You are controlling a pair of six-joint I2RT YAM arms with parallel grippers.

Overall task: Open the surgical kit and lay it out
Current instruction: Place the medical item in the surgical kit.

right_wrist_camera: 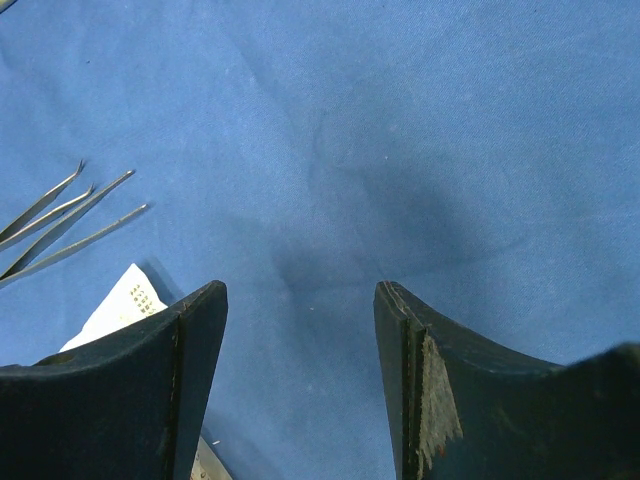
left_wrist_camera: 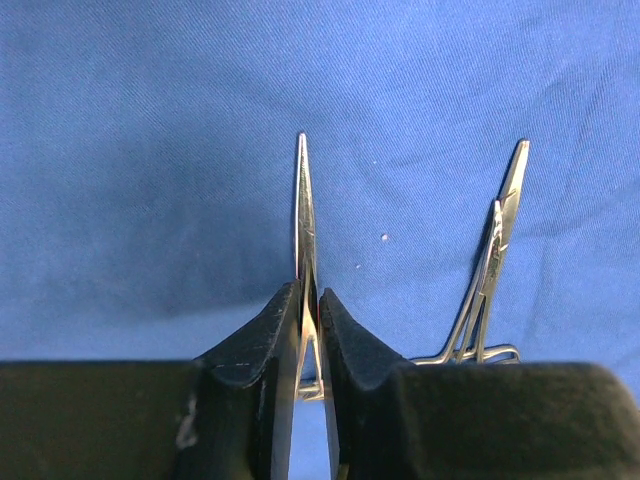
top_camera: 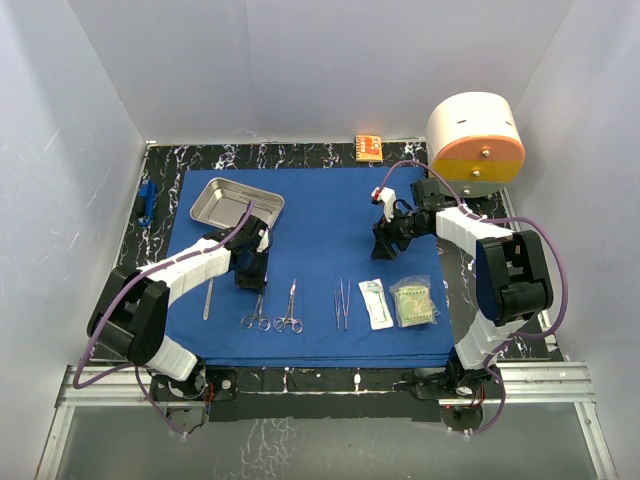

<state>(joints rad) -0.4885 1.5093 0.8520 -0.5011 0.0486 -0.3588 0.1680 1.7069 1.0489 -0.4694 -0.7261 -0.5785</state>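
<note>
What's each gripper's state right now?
Left gripper: closed on the slim forceps.
Right gripper: open, holding nothing.

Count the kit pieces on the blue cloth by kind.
Tray: 1
Ring-handled forceps: 2
Tweezers: 2
Slim metal tool: 1
Packets: 2
Total: 8

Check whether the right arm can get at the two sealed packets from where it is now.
Probably yes. The right gripper hangs open over bare blue cloth. The white packet and green packet lie just beside it toward the arm's base, flat and uncovered, with nothing between.
</note>
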